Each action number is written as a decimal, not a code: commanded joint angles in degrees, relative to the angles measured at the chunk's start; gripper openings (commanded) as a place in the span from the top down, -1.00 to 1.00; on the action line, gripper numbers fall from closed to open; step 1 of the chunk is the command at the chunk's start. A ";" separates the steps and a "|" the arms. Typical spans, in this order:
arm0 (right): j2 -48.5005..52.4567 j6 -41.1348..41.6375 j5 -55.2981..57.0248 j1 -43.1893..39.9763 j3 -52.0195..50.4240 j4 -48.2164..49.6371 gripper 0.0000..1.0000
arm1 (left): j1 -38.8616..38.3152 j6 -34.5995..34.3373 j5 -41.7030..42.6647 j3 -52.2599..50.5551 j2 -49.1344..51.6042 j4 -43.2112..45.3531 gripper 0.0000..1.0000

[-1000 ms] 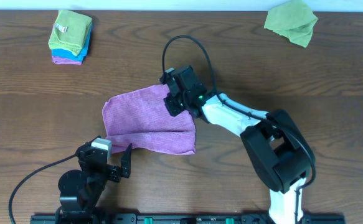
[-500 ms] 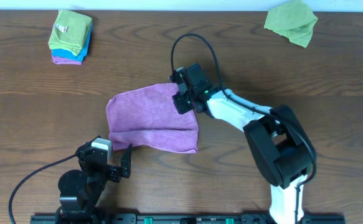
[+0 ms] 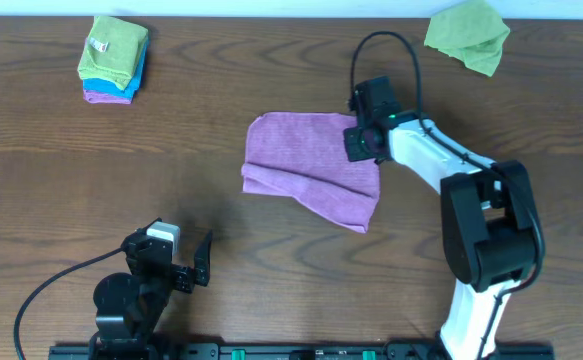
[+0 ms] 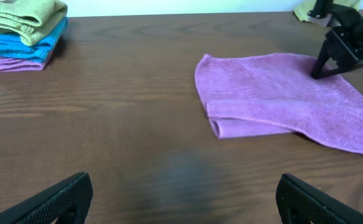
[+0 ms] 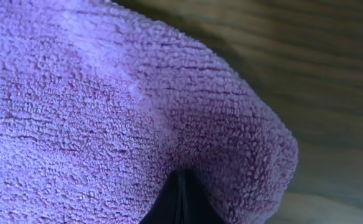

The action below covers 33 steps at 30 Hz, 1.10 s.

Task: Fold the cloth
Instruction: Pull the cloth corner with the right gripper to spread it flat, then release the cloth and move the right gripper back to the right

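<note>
Nearest, at the near left of the tabletop (image 3: 61, 190), my left jaws stand wide with nothing between them — only bare wood ahead of my 2 fingers (image 4: 56, 198). Further out, right of centre, the cloth (image 3: 311, 165) lies on the wood, doubled into 2 layers along its near-left edge, its near right corner pointing toward me. My right arm (image 3: 426, 160) reaches in from the right, and my right jaws are pinched tight on the cloth's far right edge — lilac pile fills that wrist view. Far left sits a stack of 3 folded squares (image 3: 113, 58), green over blue over purple; far right, a crumpled lime-green cloth (image 3: 468, 35).
</note>
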 commanded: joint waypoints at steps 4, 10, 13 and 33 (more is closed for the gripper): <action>3.37 1.64 1.16 -0.26 -1.29 -1.01 -0.47 | -0.24 0.61 -0.39 -1.22 -0.33 -0.15 -0.91; -0.02 1.66 -6.51 -0.26 6.54 -8.50 -0.98 | -0.24 0.61 -0.39 -1.22 -0.33 -0.15 -0.91; -3.43 1.66 -8.17 -0.26 11.82 -14.78 -0.99 | -0.24 0.61 -0.39 -1.22 -0.33 -0.15 -0.91; -26.40 -0.13 -8.35 -0.24 19.56 -36.44 0.97 | -0.24 -5.18 6.62 -1.22 -0.33 0.00 -0.91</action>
